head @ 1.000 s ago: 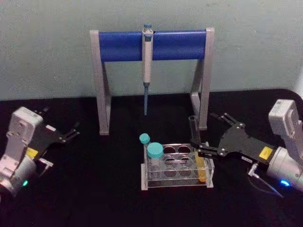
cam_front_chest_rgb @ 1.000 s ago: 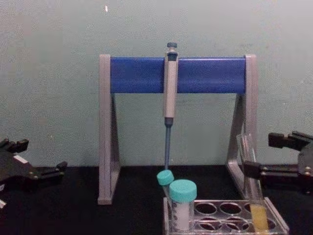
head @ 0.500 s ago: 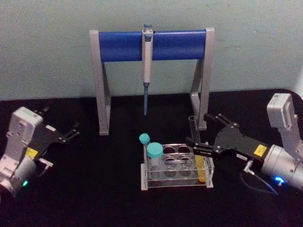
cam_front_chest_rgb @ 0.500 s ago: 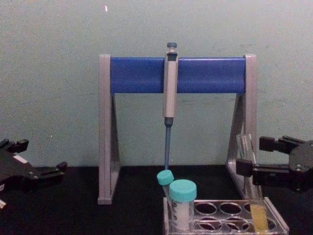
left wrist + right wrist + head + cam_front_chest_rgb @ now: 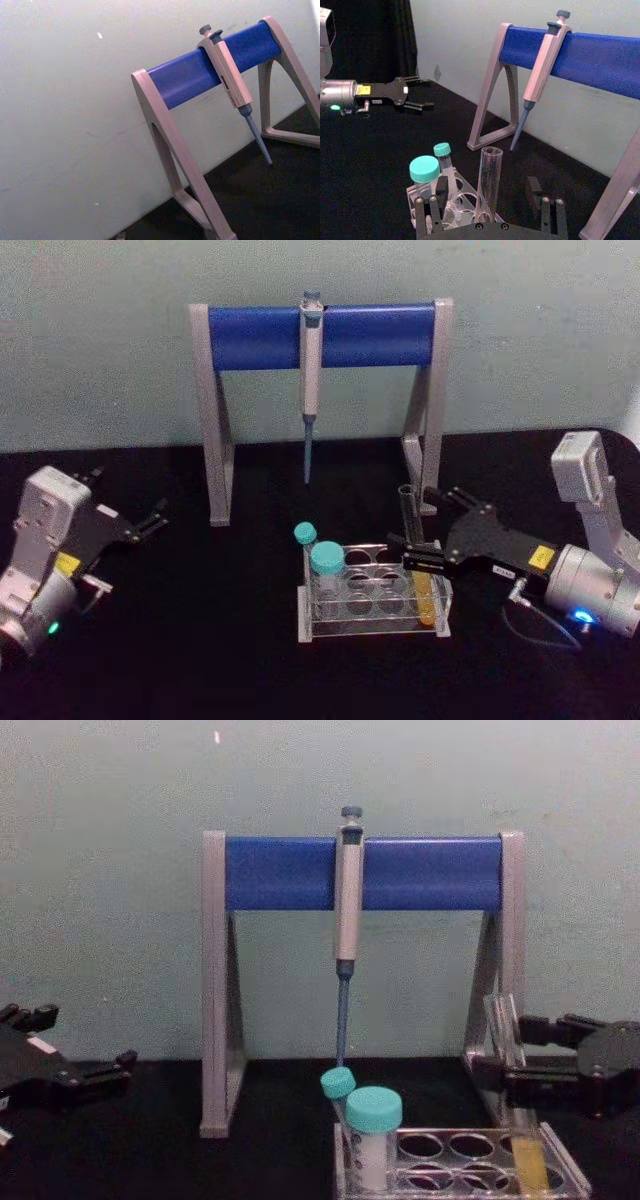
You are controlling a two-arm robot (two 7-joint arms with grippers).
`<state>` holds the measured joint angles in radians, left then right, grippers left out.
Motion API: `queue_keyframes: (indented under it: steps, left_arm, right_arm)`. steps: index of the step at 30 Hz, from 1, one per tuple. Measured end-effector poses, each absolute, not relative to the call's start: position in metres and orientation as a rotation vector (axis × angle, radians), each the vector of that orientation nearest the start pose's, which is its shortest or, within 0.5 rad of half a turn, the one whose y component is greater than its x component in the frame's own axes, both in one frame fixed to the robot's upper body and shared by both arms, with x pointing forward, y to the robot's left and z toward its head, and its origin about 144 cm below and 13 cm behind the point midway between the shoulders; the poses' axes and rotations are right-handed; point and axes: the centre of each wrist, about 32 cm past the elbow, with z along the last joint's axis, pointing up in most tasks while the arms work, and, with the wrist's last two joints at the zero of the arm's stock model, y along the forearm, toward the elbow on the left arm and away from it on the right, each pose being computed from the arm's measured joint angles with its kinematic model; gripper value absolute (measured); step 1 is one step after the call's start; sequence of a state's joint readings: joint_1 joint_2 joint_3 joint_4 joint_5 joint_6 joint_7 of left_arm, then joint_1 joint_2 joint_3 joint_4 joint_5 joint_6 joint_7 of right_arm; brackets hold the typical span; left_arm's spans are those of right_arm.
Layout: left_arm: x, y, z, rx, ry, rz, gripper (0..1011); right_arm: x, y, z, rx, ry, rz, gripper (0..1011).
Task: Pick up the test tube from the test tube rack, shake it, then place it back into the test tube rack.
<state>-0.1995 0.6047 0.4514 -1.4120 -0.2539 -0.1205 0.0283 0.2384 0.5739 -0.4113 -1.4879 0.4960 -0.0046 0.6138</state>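
Note:
The test tube (image 5: 409,515) stands upright in the right-end hole of the clear test tube rack (image 5: 372,625). It is clear and uncapped, with yellow-orange liquid (image 5: 427,606) in its lower part. My right gripper (image 5: 418,530) reaches in from the right and is open. One finger lies on each side of the tube's upper half, and neither touches the glass. In the right wrist view the test tube (image 5: 489,182) rises midway between the two fingers of the right gripper (image 5: 487,189). From the chest, the test tube (image 5: 506,1032) stands at the right gripper (image 5: 510,1050). My left gripper (image 5: 150,520) is parked open at far left.
Two teal-capped tubes (image 5: 327,558) (image 5: 305,533) stand at the rack's left end. Behind the rack is the grey-and-blue pipette stand (image 5: 370,335) with a pipette (image 5: 311,370) hanging from it. Its right leg (image 5: 428,460) is close behind the test tube. The black tabletop (image 5: 220,630) lies open at left.
My right gripper has moved left, from just right of the rack until its open fingers straddle the test tube. The tube, rack and left arm have not moved.

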Motion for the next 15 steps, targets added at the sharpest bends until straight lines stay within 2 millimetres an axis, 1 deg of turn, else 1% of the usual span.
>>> queue_keyframes:
  steps: [15]
  left_arm:
    - [0.4886,0.3097,1.1398,0.304,-0.285,1.248,1001]
  right_arm:
    - [0.5123,-0.2953,1.1825,-0.174,-0.003,-0.639,1000]
